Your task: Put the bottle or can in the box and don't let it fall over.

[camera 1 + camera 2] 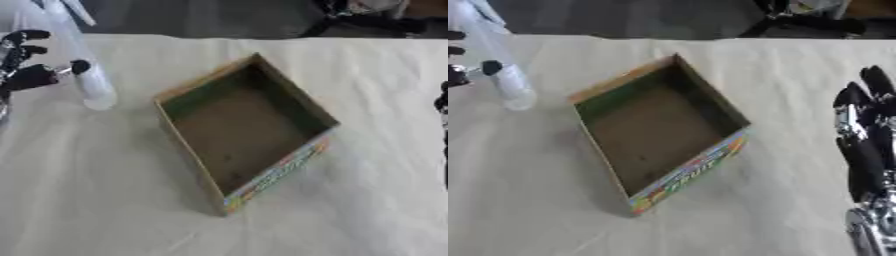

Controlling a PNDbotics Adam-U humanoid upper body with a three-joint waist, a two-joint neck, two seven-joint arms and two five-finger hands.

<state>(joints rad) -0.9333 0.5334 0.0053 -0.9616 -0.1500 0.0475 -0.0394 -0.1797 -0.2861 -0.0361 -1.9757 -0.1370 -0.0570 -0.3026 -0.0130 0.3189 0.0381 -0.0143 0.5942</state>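
Note:
A tall clear bottle (85, 75) stands upright on the cloth at the far left, its base near the box's left corner. My left hand (26, 75) is beside it on its left, fingers spread and open; the thumb tip lies in front of the bottle's body, the other fingertips stay clear of it. The open cardboard box (276, 174), brown inside with a colourful printed front wall, sits at the centre, turned corner-on, with nothing in it. My right hand (863, 150) rests open at the right edge, fingers pointing up.
A cream cloth (105, 200) covers the table. Dark gear (367, 17) sits beyond the far edge at the upper right. Bare cloth lies between the bottle and the box and in front of the box.

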